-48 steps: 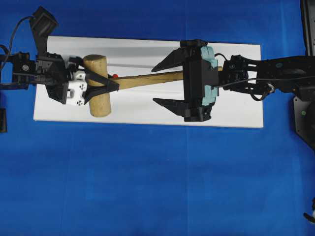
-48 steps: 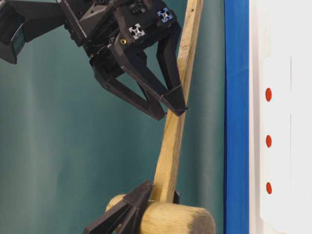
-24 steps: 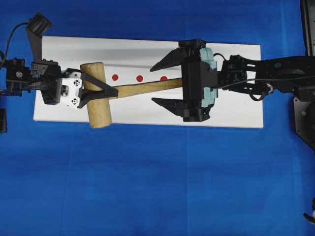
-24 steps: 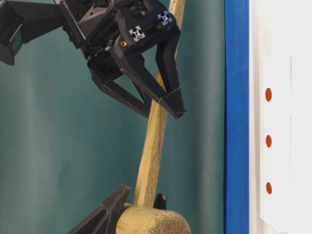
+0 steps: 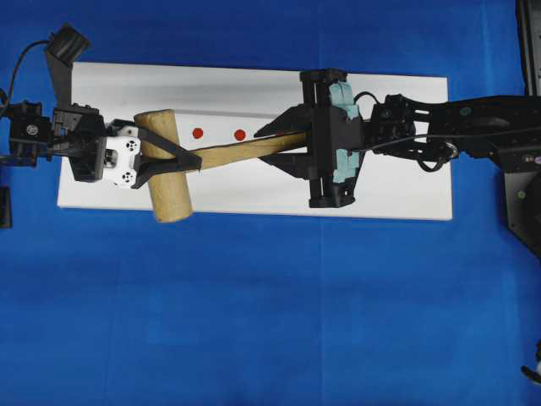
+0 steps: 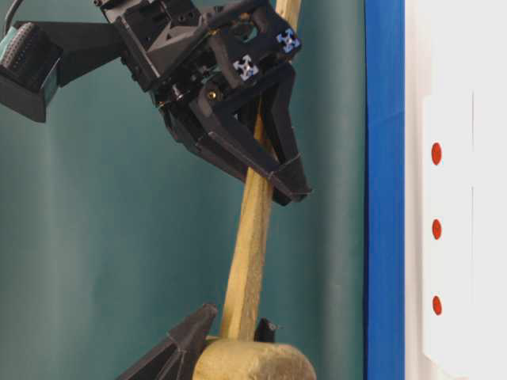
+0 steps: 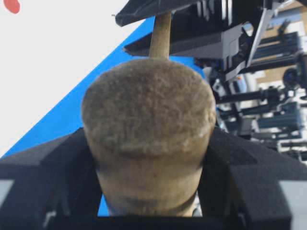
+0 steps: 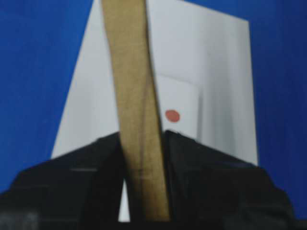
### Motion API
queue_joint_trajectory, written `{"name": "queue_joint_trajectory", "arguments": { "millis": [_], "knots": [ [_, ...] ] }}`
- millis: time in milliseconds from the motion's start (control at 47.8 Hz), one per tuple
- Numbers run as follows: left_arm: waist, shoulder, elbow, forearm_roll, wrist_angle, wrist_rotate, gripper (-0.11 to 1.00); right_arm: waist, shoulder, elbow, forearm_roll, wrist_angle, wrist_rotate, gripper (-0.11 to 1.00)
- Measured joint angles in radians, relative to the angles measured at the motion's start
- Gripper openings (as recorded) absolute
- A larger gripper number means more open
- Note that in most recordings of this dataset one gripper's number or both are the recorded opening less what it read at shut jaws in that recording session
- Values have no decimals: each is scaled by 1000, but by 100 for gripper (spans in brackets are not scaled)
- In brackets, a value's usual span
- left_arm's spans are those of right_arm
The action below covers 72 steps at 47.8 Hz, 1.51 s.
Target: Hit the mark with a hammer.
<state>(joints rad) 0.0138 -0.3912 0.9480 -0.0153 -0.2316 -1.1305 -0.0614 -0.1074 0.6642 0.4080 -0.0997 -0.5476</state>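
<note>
blue tabletop [image 5: 254, 321] carries a white board [image 5: 406, 190] with red marks [image 5: 197, 133]. left tool [image 5: 173, 155] clamps the hammer [image 5: 165, 182] head, held aloft; right tool [image 5: 279, 145] pinches its handle, likely a handover so the right arm can swing.

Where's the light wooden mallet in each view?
Overhead: light wooden mallet left of centre held over the white board, handle running right.
Table-level: head bottom centre, handle rising to the top.
Left wrist: head fills the centre, end-on.
Right wrist: only the handle, upper left down to bottom centre.
Shared landmark: red dots.
</note>
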Motion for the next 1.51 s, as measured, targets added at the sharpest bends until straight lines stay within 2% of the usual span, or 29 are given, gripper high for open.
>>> {"name": "queue_joint_trajectory", "arguments": {
  "millis": [230,440,670,712,817,901,1173,1508],
  "knots": [
    [2,-2,0,0,9,37,45,3,0,-3,0,23,2,8],
    [6,-3,-9,0,78,38,45,3,2,-5,0,26,2,8],
    [11,-3,-15,2,89,52,45,3,2,-5,0,31,3,8],
    [12,-6,-15,2,92,57,51,3,2,-3,0,32,3,8],
    [17,-9,-8,2,106,67,81,3,2,-3,2,35,9,8],
    [17,-12,-8,3,106,71,93,3,2,-3,2,35,11,8],
    [17,-23,0,3,138,71,91,5,2,-2,15,35,14,8],
    [11,-140,86,2,244,67,91,0,-72,81,60,37,17,8]
  ]
}}
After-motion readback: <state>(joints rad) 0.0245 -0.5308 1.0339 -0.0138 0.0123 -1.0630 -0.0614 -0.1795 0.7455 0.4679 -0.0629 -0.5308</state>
